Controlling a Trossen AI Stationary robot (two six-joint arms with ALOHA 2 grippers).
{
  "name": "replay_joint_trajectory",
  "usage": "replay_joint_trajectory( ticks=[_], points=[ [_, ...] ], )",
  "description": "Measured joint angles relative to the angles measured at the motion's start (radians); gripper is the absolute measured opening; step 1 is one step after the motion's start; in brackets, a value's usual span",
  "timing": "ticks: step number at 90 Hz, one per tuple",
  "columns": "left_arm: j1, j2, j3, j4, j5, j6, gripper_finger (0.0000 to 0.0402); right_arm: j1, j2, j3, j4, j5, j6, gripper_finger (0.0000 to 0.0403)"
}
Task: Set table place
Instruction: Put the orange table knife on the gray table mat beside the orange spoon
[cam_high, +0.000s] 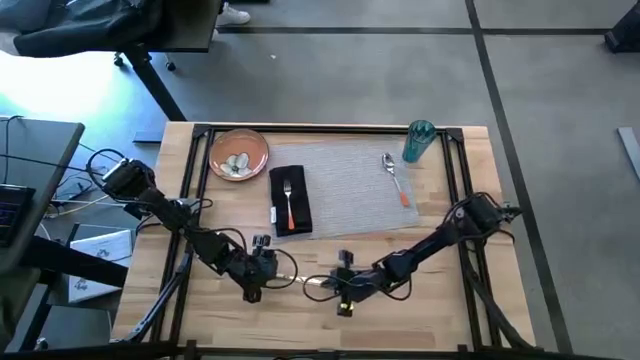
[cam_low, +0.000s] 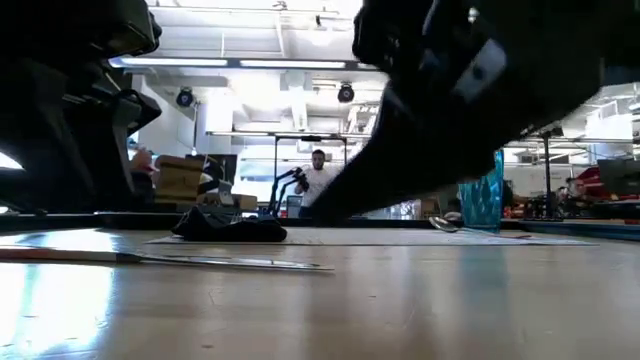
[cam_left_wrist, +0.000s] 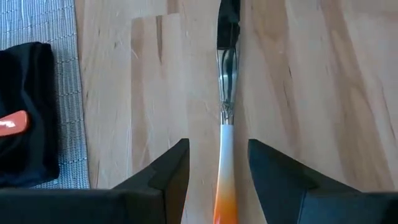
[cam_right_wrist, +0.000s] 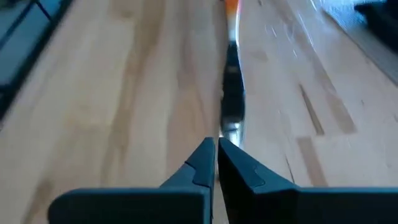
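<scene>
An orange-handled knife (cam_high: 305, 281) lies near the table's front edge, between my two grippers. My left gripper (cam_left_wrist: 219, 163) is open, with one finger on each side of the knife's handle (cam_left_wrist: 225, 155) and a gap on both sides. My right gripper (cam_right_wrist: 216, 148) is shut above the blade. Farther back lies the grey placemat (cam_high: 350, 185). A black napkin (cam_high: 290, 200) rests on its left part with a fork (cam_high: 289, 203) on top. A spoon (cam_high: 395, 178) lies on its right part. The orange plate (cam_high: 238, 155) and the teal cup (cam_high: 418, 141) stand at the far corners. My right gripper is above the knife's blade at its tip end (cam_right_wrist: 227, 127), with nothing between the two fingers. The fingers come low from the table's right side and lie along the knife. The knife stretches away from them, flat on the wood (cam_low: 200, 261).
The black rail frame (cam_high: 330, 128) edges the table. Bare wood (cam_high: 420, 300) lies in front of the placemat, around both grippers. In the low view, a person stands in the room beyond the table.
</scene>
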Motion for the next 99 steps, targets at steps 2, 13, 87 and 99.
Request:
replay_joint_trajectory(
  ticks=[2,13,87,99],
  points=[
    [0.0,0.0,0.0,0.0,0.0,0.0,0.0142,-0.001,0.007,0.0,0.002,0.0,0.003,0.0],
    [0.001,0.0,0.0,-0.001,0.005,0.0,0.0142,-0.006,0.042,0.0,0.014,-0.034,0.029,0.0],
    [0.001,0.028,-0.001,-0.159,0.147,-0.035,0.0149,-0.005,0.05,0.001,-0.011,-0.016,0.055,0.0],
    [0.001,0.028,-0.026,-0.14,0.18,-0.05,0.0149,-0.005,0.051,0.0,-0.007,-0.016,0.055,0.0]
  ],
)
